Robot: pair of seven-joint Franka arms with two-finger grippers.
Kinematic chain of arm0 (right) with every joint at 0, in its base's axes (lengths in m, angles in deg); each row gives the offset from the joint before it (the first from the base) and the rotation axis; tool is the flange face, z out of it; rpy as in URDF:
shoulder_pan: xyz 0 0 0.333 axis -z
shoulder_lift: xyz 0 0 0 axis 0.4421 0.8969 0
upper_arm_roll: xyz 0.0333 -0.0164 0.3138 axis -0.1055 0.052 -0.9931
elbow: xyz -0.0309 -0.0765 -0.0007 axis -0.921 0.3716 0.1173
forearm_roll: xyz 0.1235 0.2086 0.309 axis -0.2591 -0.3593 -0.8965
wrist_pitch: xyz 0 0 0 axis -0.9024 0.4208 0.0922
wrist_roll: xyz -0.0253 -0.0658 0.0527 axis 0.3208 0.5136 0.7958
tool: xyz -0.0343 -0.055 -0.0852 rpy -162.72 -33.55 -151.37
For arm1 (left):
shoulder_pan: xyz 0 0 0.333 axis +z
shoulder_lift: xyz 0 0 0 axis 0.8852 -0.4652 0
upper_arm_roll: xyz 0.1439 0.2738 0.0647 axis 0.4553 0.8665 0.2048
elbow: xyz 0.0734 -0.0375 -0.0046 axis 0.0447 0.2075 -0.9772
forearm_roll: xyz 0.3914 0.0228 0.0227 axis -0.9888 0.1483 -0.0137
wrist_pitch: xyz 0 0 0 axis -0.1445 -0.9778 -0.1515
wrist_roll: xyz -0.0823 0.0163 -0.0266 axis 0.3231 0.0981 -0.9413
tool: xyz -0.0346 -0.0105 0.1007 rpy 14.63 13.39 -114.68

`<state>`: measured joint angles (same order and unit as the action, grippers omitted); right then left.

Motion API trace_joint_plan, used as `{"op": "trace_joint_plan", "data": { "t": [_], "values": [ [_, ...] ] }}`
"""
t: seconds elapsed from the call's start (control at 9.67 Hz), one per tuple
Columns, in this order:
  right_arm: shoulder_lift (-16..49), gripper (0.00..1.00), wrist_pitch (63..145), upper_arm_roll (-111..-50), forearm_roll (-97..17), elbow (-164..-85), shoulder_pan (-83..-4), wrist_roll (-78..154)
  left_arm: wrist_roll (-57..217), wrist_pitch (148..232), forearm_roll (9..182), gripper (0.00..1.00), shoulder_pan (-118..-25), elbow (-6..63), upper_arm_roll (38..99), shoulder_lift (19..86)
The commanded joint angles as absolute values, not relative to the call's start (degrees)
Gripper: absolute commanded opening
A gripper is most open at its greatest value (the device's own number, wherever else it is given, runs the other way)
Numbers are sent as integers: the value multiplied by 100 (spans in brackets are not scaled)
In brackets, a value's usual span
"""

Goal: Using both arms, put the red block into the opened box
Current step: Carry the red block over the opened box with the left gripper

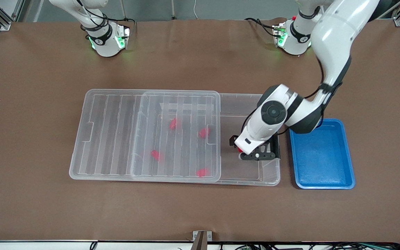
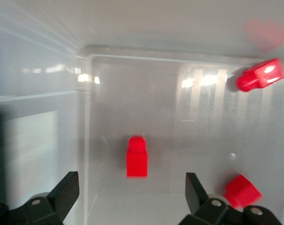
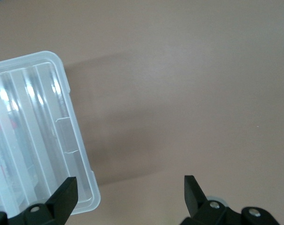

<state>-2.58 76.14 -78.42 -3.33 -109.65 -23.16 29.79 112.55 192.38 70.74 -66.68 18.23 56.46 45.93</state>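
The clear box (image 1: 270, 180) lies in the middle of the table, its ribbed lid (image 1: 116, 139) slid toward the right arm's end so the part by the blue tray is uncovered. My left gripper (image 1: 255, 155) hangs in that uncovered part. In the left wrist view it (image 2: 131, 192) is open, and the red block (image 2: 137, 157) is on the box floor between and ahead of the fingers, touching neither. From the front the red block (image 1: 240, 150) just peeks out beside the hand. My right gripper (image 3: 128, 192) is open and empty over bare table beside a lid corner (image 3: 62, 140).
Several other red pieces (image 1: 174, 124) (image 1: 204, 132) (image 1: 156, 155) lie in the box under the lid; two (image 2: 261, 75) (image 2: 240, 190) show near the left gripper. A blue tray (image 1: 321, 156) sits beside the box toward the left arm's end.
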Motion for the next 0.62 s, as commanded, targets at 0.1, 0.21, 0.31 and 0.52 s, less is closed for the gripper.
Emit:
{"op": "trace_joint_plan", "data": {
  "t": [0.1,0.21,0.31,0.52],
  "values": [
    [-350,100,7577,-7829,-475,-10938,-2316,3104,10592,18299,7672,100,-6606,2123,6219,5838],
    [-350,100,7534,-7838,-414,-10938,-2334,3104,10214,18202,7960,100,-6614,2122,6613,6171],
    [-359,100,7533,-7829,-413,-10938,-2325,3113,9836,18035,8111,100,-6615,2131,6860,6479],
    [-341,100,7551,-7838,-378,-10938,-2334,3130,9203,17649,8567,100,-6614,2201,7449,7086]
  ]
}}
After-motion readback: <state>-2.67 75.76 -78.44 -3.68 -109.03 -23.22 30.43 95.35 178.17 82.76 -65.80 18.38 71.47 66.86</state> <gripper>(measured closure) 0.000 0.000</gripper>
